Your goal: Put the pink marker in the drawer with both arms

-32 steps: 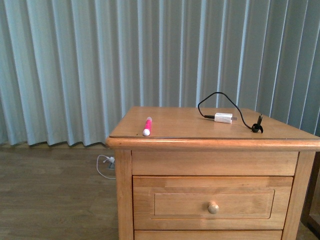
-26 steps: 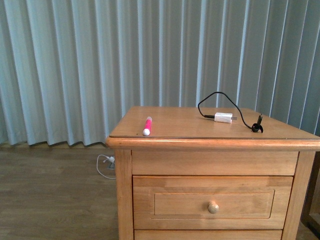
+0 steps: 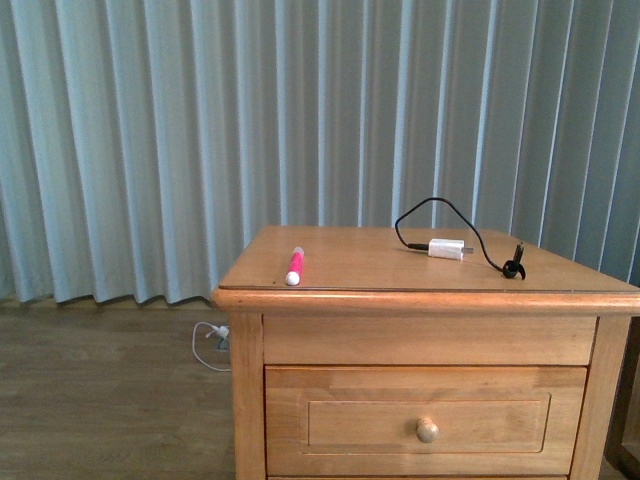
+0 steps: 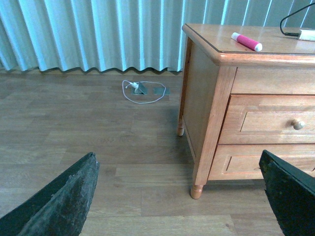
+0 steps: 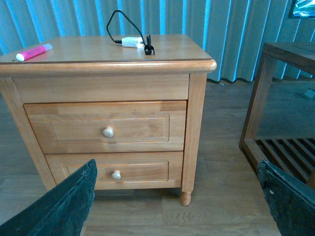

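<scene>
Wooden nightstand (image 3: pixel 420 275) top is where we find the pink marker (image 3: pixel 294 266), lying flat near the front left corner with its white end toward the front edge. Below that top, the drawer (image 3: pixel 350 425) is closed, its round knob (image 3: pixel 427 430) centred on the panel, and an identical lower drawer (image 5: pixel 74 172) sits under it. Toward the right rear of the same top we see a white charger plug (image 3: pixel 446 248), well apart from the marker, with its black cable (image 3: pixel 513 267) looping up and back down beside it.

Our left gripper (image 4: pixel 177 156) hangs low over the floor (image 4: pixel 74 128), to the left of the nightstand, with the jaws spread wide and nothing between them. Our right gripper (image 5: pixel 175 164) faces the nightstand's front, likewise gaping wide and empty.

Pale pleated curtains (image 3: pixel 150 140) fill the background, a white cord (image 4: pixel 142 91) lies on the floor near them, and a darker wooden table (image 5: pixel 275 73) stands to the right.
</scene>
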{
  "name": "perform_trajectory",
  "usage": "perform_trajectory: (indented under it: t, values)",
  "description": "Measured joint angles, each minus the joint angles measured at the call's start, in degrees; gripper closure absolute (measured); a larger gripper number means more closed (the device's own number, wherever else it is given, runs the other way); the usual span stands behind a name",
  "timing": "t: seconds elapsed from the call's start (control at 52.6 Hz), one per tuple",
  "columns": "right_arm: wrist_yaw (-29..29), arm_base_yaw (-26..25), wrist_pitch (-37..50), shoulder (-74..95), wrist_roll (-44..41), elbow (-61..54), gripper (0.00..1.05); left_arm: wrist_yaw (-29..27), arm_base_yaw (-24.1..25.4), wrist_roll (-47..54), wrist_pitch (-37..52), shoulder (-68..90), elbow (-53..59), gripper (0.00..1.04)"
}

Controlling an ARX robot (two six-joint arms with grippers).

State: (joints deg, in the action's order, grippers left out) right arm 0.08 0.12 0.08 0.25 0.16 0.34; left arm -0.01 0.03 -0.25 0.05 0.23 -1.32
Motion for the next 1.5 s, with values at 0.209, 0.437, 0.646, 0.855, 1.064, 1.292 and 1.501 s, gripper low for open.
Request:
perform_trajectory:
  t: [0.209, 0.437, 0.646, 0.855, 1.064, 1.292, 1.501]
  values:
    - [0.0, 0.0, 0.0, 0.0, 0.0, 0.0, 0.08, 0.0, 0.0, 0.0, 0.0, 0.0, 0.0, 0.06]
    - [0.0, 0.0, 0.0, 0.0, 0.0, 0.0, 0.08, 0.0, 0.0, 0.0, 0.0, 0.0, 0.0, 0.06]
    - [2.8, 2.1, -11.9, 11.9, -0.2, 5.5, 0.08, 0.0, 0.0, 0.0, 0.0, 0.0, 0.0, 0.06]
    - [4.6, 8.6, 13.6, 44.3, -0.6, 10.3, 0.08, 0.0, 0.0, 0.0, 0.0, 0.0, 0.0, 0.06]
    - [8.9, 16.2, 30.8, 76.6, 3.1, 21.9, 0.08, 0.0, 0.0, 0.0, 0.0, 0.0, 0.0, 0.06]
    - [13.1, 21.6, 35.2, 95.0, 6.6, 34.9, 0.08, 0.0, 0.0, 0.0, 0.0, 0.0, 0.0, 0.06]
    - [16.9, 23.9, 35.9, 107.7, 10.2, 45.8, 0.08, 0.0, 0.0, 0.0, 0.0, 0.0, 0.0, 0.06]
